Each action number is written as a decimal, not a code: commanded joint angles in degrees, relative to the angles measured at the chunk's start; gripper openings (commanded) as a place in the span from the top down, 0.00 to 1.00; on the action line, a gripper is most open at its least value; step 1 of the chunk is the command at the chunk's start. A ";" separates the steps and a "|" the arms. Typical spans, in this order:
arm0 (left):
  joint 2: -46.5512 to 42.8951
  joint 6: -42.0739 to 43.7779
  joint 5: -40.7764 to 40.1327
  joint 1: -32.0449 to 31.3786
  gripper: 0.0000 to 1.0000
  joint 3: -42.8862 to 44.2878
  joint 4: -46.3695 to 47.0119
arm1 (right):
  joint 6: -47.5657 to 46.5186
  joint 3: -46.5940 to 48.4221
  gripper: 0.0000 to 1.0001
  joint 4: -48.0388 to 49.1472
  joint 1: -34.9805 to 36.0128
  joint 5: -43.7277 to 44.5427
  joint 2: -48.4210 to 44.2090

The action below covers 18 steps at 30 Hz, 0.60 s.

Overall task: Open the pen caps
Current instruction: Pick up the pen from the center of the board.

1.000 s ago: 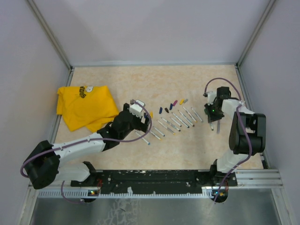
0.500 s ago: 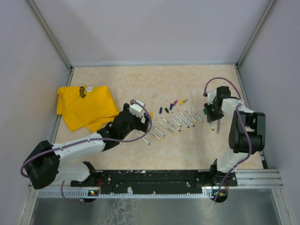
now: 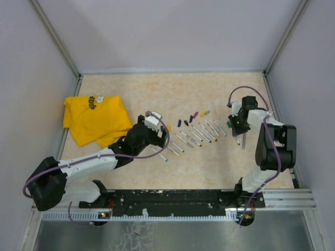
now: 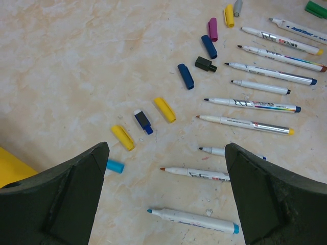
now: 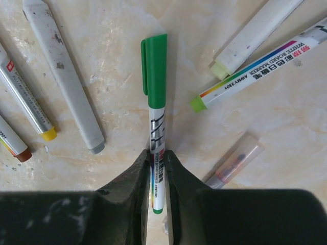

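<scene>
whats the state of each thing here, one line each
left gripper, open, empty
right gripper, shut on green pen
green pen, gripped by its barrel, green cap on
loose caps, off their pens, lying scattered
white pens, uncapped, tips bare, lying flat
yellow shirt, crumpled, lying flat

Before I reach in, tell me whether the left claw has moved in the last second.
No. The left claw sits where it was, the same gap from the yellow cloth in the top view, jaws open.
</scene>
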 commanded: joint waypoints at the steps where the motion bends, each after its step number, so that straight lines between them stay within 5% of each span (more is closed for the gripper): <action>1: -1.10 0.68 0.56 0.26 0.00 0.26 1.62 | 0.15 1.45 0.87 0.79 -0.43 0.11 0.48; 5: -1.26 0.60 0.82 0.24 0.00 0.20 1.70 | 0.20 1.45 1.00 1.00 -0.43 -0.61 -0.37; 18: -4.98 -0.72 9.79 0.61 0.00 -3.17 7.05 | 0.19 -0.24 1.00 3.04 -0.39 -9.81 -14.08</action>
